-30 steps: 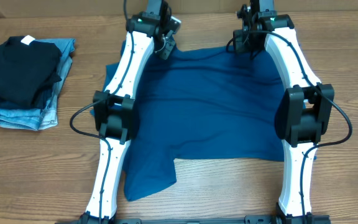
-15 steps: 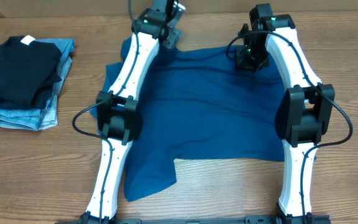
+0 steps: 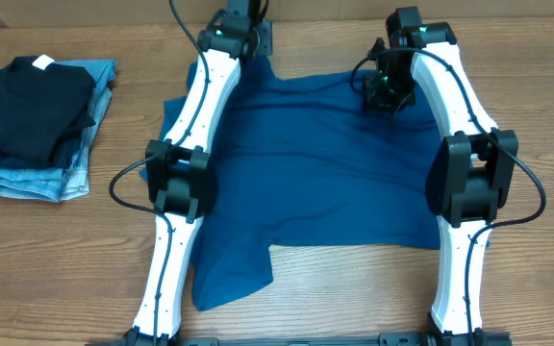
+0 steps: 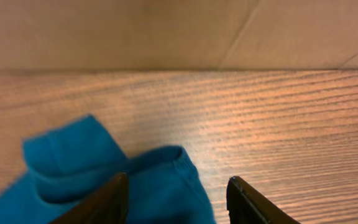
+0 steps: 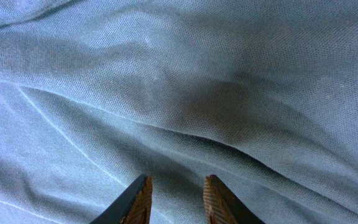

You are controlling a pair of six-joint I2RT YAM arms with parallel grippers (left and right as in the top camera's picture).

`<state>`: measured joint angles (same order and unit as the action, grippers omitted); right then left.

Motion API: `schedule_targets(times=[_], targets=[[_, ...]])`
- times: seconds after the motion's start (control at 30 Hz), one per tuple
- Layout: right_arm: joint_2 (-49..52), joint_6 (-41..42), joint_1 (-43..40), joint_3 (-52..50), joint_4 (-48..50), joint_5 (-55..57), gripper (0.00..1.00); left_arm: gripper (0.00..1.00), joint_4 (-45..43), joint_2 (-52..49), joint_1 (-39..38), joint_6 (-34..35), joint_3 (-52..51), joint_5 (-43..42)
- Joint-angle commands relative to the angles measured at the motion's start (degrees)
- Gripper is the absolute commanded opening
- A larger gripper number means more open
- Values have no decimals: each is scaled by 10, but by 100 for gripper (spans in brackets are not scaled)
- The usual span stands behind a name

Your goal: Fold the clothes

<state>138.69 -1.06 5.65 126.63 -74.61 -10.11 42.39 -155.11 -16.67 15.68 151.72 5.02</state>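
On the wooden table (image 3: 56, 279) the teal shirt (image 3: 325, 163) lies spread out, soft, light, apt to sag. My left claw (image 4: 178, 186) stands open over its far corner, likely the best hold; my right claw (image 5: 176, 186), narrowly parted, grips nothing.

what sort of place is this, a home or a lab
Probably a robot lab or test bench, not a home: two white robot arms mounted at a wooden table, a teal shirt spread between them, and a folded clothes pile nearby.
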Motion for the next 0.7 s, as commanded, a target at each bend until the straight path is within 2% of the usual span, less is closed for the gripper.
schedule_targets(times=[0.0, 0.33, 0.6, 0.63, 0.67], targets=[[-16, 3, -3, 8, -4, -5, 32, 62, 2, -3, -16, 72, -16, 16], [-16, 3, -3, 8, -1, -2, 32, 59, 10, -54, -21, 150, -16, 67], [-16, 3, -3, 8, 4, -2, 31, 64, -7, -83, -20, 152, -16, 72], [-16, 2, -3, 8, 4, -2, 32, 63, -7, -84, -20, 151, -16, 73], [-16, 2, -3, 8, 5, -2, 32, 56, -13, -82, -18, 144, -15, 76]])
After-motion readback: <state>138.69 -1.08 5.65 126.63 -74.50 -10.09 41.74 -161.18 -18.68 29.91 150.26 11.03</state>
